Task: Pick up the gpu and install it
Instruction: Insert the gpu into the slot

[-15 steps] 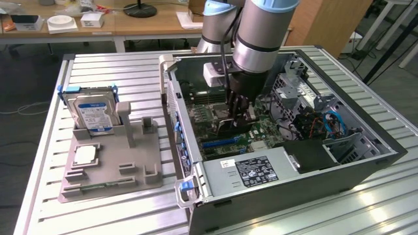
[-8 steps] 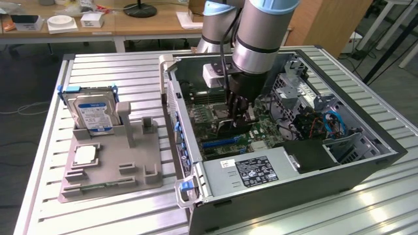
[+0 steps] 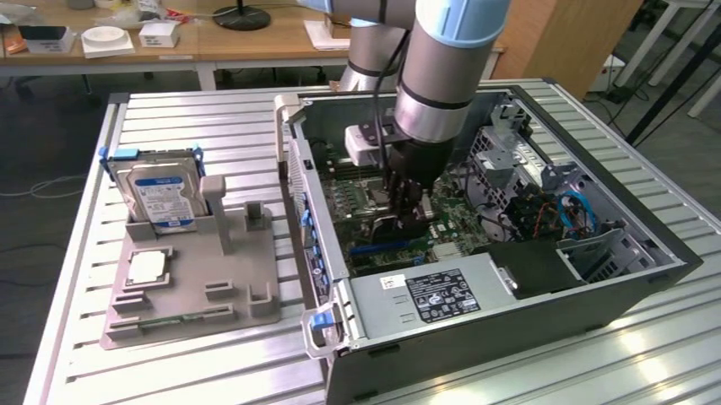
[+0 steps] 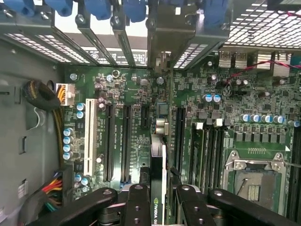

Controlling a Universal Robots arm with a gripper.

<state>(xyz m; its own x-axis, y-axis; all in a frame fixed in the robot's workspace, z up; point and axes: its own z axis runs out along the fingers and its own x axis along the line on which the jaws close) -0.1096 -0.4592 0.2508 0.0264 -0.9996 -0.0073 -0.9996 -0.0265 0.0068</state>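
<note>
In the exterior view a slatted metal table [image 3: 203,126] holds a grey tray [image 3: 236,278] at nine o'clock from the frame's centre. A drive [image 3: 161,192] in a blue carrier stands upright at the tray's eleven o'clock corner. A small silver chip [image 3: 147,268] sits in a pocket at about eight o'clock on the tray. Just at the tray's three o'clock stands the open case [image 3: 507,346], its board [image 3: 451,224] exposed.

The arm [image 3: 451,51] reaches down from twelve o'clock, and the claw [image 3: 403,221] hangs low inside the case over the middle of the board. Its fingers sit narrow and pinch the gpu [image 3: 393,232], a dark card held on edge close to the board. Whether the card touches a slot I cannot tell. A power supply [image 3: 441,295] with a black label fills the case's six o'clock end, and blue cables [image 3: 575,209] curl at its three o'clock side.

In the wrist view the claw [image 4: 159,181] grips the gpu [image 4: 158,150] edge-on between black fingers [image 4: 137,202], with a green logo on the card's edge. The card runs along the board [image 4: 131,84], between the long black slots [image 4: 126,141] and the memory slots [image 4: 207,150]. The socket [image 4: 254,181] lies beyond those
</note>
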